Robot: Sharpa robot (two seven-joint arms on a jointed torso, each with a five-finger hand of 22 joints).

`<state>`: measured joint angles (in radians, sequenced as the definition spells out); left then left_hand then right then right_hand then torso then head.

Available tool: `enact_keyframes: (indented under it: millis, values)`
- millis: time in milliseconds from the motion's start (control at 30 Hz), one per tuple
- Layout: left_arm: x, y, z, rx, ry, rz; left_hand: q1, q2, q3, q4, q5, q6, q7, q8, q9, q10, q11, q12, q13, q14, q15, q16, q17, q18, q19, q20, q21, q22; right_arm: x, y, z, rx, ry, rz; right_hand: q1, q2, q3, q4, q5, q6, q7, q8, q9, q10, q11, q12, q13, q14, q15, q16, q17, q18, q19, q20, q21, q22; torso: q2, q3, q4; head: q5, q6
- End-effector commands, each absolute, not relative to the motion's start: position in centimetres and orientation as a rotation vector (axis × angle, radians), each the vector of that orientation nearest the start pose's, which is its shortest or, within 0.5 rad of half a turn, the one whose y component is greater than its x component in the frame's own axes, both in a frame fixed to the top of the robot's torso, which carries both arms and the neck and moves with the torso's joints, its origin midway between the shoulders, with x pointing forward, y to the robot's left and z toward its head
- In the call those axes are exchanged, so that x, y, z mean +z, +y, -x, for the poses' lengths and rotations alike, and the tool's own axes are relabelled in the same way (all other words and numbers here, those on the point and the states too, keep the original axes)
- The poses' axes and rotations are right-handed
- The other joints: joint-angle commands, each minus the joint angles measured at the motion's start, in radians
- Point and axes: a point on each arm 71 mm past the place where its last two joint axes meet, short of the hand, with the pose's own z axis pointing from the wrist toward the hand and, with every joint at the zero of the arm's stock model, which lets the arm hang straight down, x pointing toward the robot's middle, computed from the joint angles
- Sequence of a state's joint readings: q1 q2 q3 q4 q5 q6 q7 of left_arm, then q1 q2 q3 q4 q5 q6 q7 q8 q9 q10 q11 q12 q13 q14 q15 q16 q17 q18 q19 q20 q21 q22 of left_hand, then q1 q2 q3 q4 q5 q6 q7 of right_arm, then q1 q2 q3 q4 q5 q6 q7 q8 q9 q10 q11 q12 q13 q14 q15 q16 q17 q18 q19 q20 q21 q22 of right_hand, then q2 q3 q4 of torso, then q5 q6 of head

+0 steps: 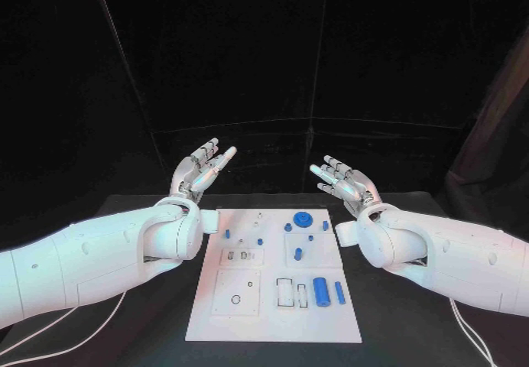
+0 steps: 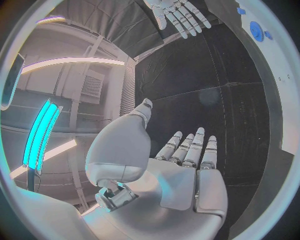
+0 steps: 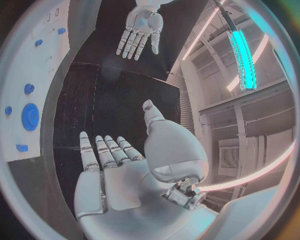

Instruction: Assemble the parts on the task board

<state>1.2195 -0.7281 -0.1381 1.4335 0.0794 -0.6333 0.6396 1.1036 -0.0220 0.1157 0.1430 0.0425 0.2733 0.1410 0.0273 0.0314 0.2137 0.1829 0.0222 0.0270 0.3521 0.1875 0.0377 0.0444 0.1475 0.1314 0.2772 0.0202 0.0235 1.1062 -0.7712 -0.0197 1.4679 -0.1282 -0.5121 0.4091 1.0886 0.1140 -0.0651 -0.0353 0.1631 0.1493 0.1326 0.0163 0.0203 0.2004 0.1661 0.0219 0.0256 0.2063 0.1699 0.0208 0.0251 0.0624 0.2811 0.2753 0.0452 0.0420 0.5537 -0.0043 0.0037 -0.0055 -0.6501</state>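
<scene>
The white task board lies flat in the middle of the black table. Blue parts lie on it: a round disc near the far edge, a thick cylinder and a thin peg toward the near right, and several small pieces across the far half. My left hand is raised above the far left corner of the board, fingers spread, holding nothing. My right hand is raised off the far right corner, fingers also apart and empty. The left wrist view shows its own open hand and the right hand; the right wrist view shows its own hand.
The black table extends on both sides of the board. White cables trail over the table's near left, and another cable at the near right. Dark curtains close off the back.
</scene>
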Motion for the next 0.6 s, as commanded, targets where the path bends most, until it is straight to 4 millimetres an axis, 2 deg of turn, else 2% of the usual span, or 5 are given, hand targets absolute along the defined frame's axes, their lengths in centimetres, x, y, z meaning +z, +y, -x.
enact_keyframes:
  millis: [33,200,300,500,600]
  values:
    - [-19.1,19.7,-50.0,-1.406,1.123,1.044,0.033,-0.001,0.003,0.007,0.006,0.013,0.080,0.006,0.002,0.011,0.008,0.006,0.002,0.013,0.004,0.006,0.002,0.017,0.003,0.012,0.005,0.002,-21.6,-18.8,-48.7,1.446,1.541,-0.949,0.059,0.007,-0.005,-0.010,0.009,0.026,0.079,0.008,0.004,0.027,0.015,0.007,0.004,0.025,0.013,0.007,0.003,0.020,0.009,0.016,0.008,0.004,0.000,0.0000,0.0002,0.000,0.000]
    - [-19.1,19.7,-50.0,-1.406,1.123,1.044,0.034,-0.001,0.004,0.009,0.006,0.015,0.083,0.006,0.003,0.013,0.011,0.006,0.002,0.015,0.006,0.006,0.002,0.017,0.003,0.013,0.006,0.002,-21.5,-18.8,-48.9,1.457,1.578,-0.918,0.130,0.014,0.015,-0.056,0.013,0.103,0.109,0.019,0.013,0.130,0.044,0.020,0.012,0.144,0.032,0.023,0.014,0.024,0.060,0.017,0.031,0.015,0.000,0.0000,0.0002,0.000,0.000]
    - [-19.2,20.3,-49.9,-1.409,1.131,1.059,0.035,0.000,0.006,0.012,0.006,0.019,0.088,0.007,0.003,0.018,0.016,0.007,0.003,0.024,0.009,0.008,0.004,0.017,0.008,0.014,0.007,0.003,-21.0,-20.9,-49.3,1.363,1.466,-0.833,0.192,0.015,0.032,-0.102,0.015,0.260,0.132,0.049,0.030,0.355,0.075,0.060,0.031,0.436,0.050,0.082,0.037,0.063,0.229,0.013,0.099,0.048,0.005,0.0015,-0.0014,-0.011,-0.004]
    - [-19.2,20.6,-49.7,-1.450,1.164,1.050,0.054,0.014,0.014,0.010,0.005,0.105,0.142,0.025,0.013,0.144,0.072,0.031,0.017,0.214,0.048,0.055,0.031,-0.015,0.094,0.017,0.039,0.021,-20.8,-21.5,-49.7,1.293,1.457,-0.693,0.249,0.023,0.054,-0.151,0.013,0.589,0.116,0.111,0.057,0.695,0.039,0.120,0.042,0.727,0.003,0.135,0.044,0.119,0.446,0.011,0.198,0.081,0.004,-0.0006,-0.0040,-0.009,-0.003]
    - [-19.2,20.8,-49.6,-1.465,1.176,1.037,0.071,0.020,0.015,-0.002,0.008,0.212,0.149,0.050,0.026,0.317,0.077,0.070,0.034,0.388,0.043,0.119,0.057,-0.015,0.299,0.013,0.117,0.063,-20.8,-21.6,-49.8,1.268,1.472,-0.620,0.256,0.027,0.065,-0.170,0.009,0.700,0.103,0.118,0.055,0.757,0.025,0.113,0.036,0.802,-0.019,0.135,0.039,0.122,0.498,-0.002,0.221,0.083,0.004,-0.0018,-0.0022,-0.011,-0.003]
